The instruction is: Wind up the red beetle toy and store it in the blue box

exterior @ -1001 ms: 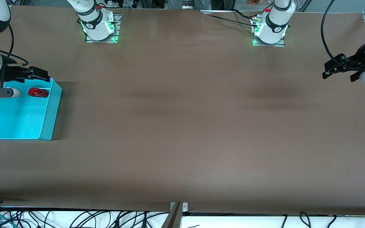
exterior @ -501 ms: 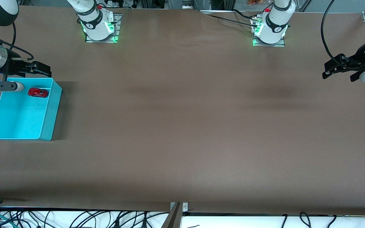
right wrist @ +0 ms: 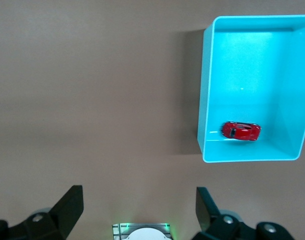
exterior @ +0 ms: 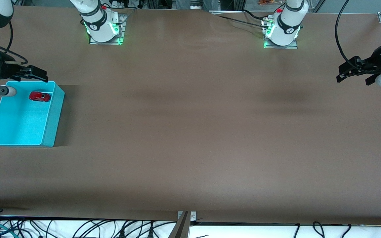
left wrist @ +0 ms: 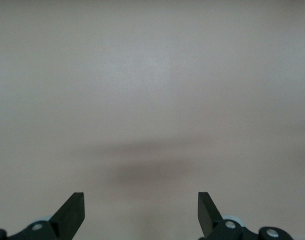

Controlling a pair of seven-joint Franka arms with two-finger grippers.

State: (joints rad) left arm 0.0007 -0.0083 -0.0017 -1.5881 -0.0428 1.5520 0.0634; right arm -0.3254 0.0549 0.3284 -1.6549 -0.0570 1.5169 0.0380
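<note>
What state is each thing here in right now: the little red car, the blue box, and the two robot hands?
Red toy car: lying inside the blue box, at the end farther from the front camera, nothing touching it.
Blue box: upright on the table at the right arm's end, open-topped, holding only the car.
Right gripper: open, empty, over the box's edge.
Left gripper: open, empty, waiting over bare table at the left arm's end.
</note>
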